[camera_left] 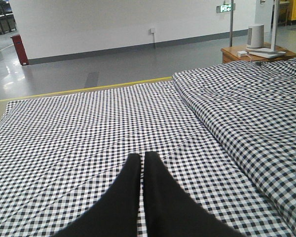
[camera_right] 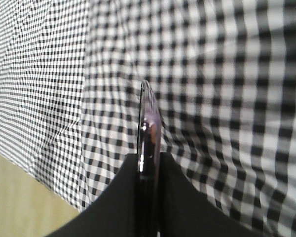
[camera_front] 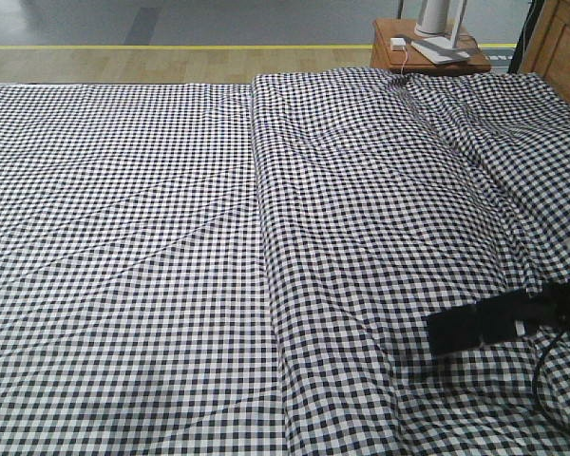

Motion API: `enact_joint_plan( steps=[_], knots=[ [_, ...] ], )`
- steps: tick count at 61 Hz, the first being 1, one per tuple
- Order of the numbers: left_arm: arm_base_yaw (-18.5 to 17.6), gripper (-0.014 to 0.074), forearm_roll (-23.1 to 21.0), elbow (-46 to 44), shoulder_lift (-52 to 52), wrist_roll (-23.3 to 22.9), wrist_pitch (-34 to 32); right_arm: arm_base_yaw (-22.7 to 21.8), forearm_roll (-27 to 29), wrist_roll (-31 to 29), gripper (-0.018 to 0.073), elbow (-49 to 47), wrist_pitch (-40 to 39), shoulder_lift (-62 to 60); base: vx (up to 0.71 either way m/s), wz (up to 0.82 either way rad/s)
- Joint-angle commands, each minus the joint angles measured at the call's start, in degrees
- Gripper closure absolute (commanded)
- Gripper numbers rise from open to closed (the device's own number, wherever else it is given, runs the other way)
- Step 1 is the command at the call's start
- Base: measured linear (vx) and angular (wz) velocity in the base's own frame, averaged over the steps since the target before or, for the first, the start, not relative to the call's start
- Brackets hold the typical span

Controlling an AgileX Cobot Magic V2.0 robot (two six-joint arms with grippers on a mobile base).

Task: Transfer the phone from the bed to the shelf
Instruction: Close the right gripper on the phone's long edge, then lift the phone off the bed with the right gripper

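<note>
The right claw (camera_right: 150, 160) was clamped on the phone (camera_right: 151, 121), which showed edge-on with its long axis running straight out from the claw, over the bed (camera_right: 237, 74). The left claw (camera_left: 142, 165) was pressed shut, empty. A shelf-like wooden stand showed beyond the bed, and whether the phone touched the cloth was unclear.

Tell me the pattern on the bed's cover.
Small black-and-white gingham check on the bed, clearest in the exterior front-facing view.

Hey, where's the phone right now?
The phone is clamped edge-on in the right gripper, low on the right of the front view, over the bed, to the right of its long central fold.
</note>
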Motion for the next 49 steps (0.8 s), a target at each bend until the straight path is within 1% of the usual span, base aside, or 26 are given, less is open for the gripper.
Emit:
enact_joint_plan(
  steps=[1,15,22,26,28,35,41,49],
  knots=[
    [0.08,0.0595,-0.52,-1.32,-0.21,-0.33,-4.09,2.01,2.51,0.36,0.0563,-0.75,8.73,-8.54,0.0,0.0],
    [0.08,0.0595,-0.52,-1.32,-0.21,-0.33,-4.09,8.44,3.05,0.35,0.0563,-0.75,8.73,-19.3,0.0,0.0],
    [0.08,0.0595,-0.52,-1.32,-0.21,-0.33,-4.09,10.82,3.05,0.79,0.0562,-0.49,8.73,-23.84,0.0,0.0],
    [0.08,0.0595,-0.52,-1.32,-0.21,-0.33,-4.09,11.09,5.12,0.13,0.0562,2.09,8.73,-26.53,0.0,0.0],
    [0.08,0.0595,-0.52,-1.32,-0.21,-0.33,-4.09,11.21,6.37,-1.11,0.0562,4.21,8.73,-28.04,0.0,0.0],
    [0.08,0.0595,-0.52,-1.32,-0.21,-0.33,-4.09,11.27,10.66,-7.91,0.0562,12.54,8.73,-33.35,0.0,0.0],
    [0.08,0.0595,-0.52,-1.32,-0.21,-0.33,-4.09,11.34,14.16,-11.46,0.0562,17.95,8.73,-37.63,0.0,0.0],
    [0.08,0.0595,-0.52,-1.32,-0.21,-0.33,-4.09,11.34,14.88,-10.97,0.0562,20.72,8.73,-43.63,0.0,0.0]
  ],
)
